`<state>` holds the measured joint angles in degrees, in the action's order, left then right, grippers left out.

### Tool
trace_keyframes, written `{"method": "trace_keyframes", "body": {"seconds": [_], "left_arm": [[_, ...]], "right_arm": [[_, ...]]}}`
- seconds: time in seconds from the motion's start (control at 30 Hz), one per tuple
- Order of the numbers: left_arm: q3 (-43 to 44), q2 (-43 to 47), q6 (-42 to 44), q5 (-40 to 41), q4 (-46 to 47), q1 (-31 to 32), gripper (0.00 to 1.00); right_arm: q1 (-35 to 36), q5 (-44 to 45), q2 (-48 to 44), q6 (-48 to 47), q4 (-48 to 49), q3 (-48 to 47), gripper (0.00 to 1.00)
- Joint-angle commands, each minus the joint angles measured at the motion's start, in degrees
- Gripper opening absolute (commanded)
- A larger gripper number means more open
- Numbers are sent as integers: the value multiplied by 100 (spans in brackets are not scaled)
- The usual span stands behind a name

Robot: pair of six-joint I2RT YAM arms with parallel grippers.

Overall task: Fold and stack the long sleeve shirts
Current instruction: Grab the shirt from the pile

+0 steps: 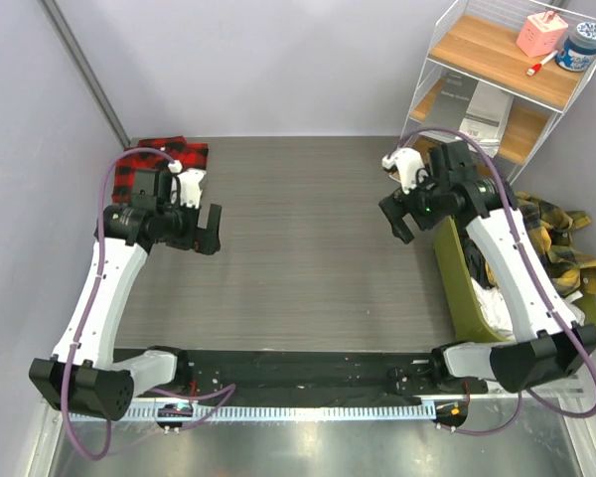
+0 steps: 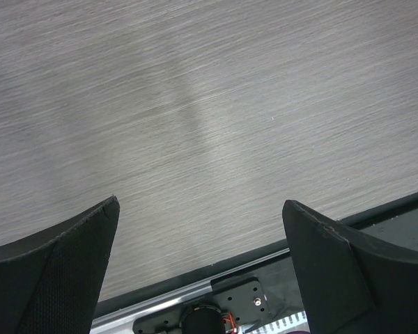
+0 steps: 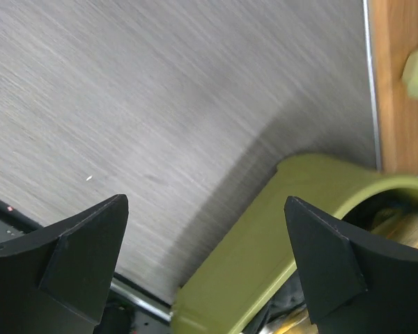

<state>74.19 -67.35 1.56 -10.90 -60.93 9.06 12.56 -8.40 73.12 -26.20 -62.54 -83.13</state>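
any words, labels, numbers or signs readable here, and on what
No text is legible in any view.
Blue and white jar on the shelf: its markings are too small to read.
Grey box on the lower board: any print is too blurred to read.

Wide passage over table [image 1: 308, 258] middle; blocked far left by red-and-black shirt [image 1: 157, 157], right by green bin [image 1: 453, 280], far right by shelf [image 1: 489, 52].
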Motion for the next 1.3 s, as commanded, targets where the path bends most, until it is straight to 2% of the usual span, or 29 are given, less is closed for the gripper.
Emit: {"method": "trace_keyframes", "body": {"seconds": [0.0,0.2,0.33,0.4,0.53,0.57,0.7,0.93,1.27], "left_arm": [[60,249,90,122,46,17,100],[262,38,151,1,-16,17,100],[376,-137,143,-237,54,17,100],[490,-243,125,-342,63,26,100],[623,-559,125,-720,11,17,100],[623,-603,116,-782,19,17,100],[692,-788,169,-906,29,17,100],[930,-1025,379,-906,-165,17,100],[913,-1113,450,-853,-165,17,100]], "right_arm": [[177,514,281,-360,-126,-965,100],[90,1868,-7,-422,-249,-1258,100],[-980,1973,-402,-220,-504,-1171,100],[-1185,2559,-570,-211,-487,-865,100],[-2123,3116,-598,-158,-452,-529,100],[-2526,3108,-449,-158,-460,-502,100],[-3276,2924,-88,-263,-329,-537,100],[-3611,2590,571,-501,321,-124,100],[-3901,1658,1275,-527,93,490,100]]}}
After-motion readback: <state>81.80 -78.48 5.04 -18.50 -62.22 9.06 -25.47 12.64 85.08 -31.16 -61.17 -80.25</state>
